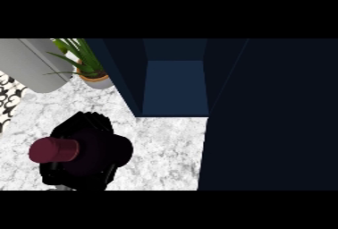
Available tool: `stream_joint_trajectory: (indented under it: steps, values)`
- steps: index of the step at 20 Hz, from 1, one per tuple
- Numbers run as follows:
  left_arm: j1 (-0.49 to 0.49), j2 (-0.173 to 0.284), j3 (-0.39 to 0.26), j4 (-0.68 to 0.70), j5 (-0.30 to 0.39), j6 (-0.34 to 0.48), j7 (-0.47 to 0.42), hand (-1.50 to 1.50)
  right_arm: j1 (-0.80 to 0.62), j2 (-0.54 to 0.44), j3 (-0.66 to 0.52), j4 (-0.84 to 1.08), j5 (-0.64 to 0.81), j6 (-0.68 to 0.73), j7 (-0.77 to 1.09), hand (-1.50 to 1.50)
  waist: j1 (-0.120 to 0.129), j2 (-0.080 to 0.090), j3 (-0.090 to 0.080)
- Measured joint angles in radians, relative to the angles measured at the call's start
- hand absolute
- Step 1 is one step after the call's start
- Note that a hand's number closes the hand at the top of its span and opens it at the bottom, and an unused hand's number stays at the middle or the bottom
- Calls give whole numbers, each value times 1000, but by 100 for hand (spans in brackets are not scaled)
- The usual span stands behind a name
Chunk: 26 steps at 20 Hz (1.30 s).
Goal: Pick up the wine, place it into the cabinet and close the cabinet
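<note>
White marble desk (pixel 165 147) with grey veining fills the lower left and middle of the head view. Dark navy cabinet (pixel 175 85) stands at the far side of the desk, open toward the viewer; its inner floor and back wall read a lighter blue. Cabinet door (pixel 271 116) is swung out and covers the whole right side of the view as a near-black panel.

Wine (pixel 92 152): dark bottle seen almost straight from above, at lower left on or just over the desk; contact with the surface cannot be told. Its maroon cap (pixel 54 150) points toward the left edge. The bottle lies well apart from the cabinet opening, in front of it and to the left.

Left hand (pixel 82 125): black fingers wrap round the bottle's body, most visible along its far side and lower left. Hand is grasping the wine. Black on black, so finger outlines are hard to separate from the bottle.

Background, upper left: potted plant (pixel 86 62) in a terracotta pot, beside a grey rounded object (pixel 33 62), identity unclear.
</note>
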Motion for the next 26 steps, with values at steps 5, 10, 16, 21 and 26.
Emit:
stream_joint_trajectory:
  steps: [5, 10, 16, 21, 26]
  values:
    - [-79, -50, -75, -59, -27, 85, 109, 150, -9, -5, -17, -1, -6, 8, 6, -150, -3, 0, 0]
    - [-187, -72, -183, -46, -52, 231, 171, 150, 17, 3, -18, 0, -8, 18, -18, -150, -6, 1, 0]
    - [-320, -79, -286, 2, -70, 412, 209, 150, 26, 8, -2, -2, -8, 21, -17, -150, -8, 1, 0]
    - [-424, -81, -320, 67, -83, 527, 234, 150, 4, -3, -21, -8, -16, 20, 14, -150, -10, 1, 0]
    - [-513, -81, -340, 158, -71, 611, 217, 150, 48, 2, -26, -4, -17, 46, -35, -150, -11, 1, 0]
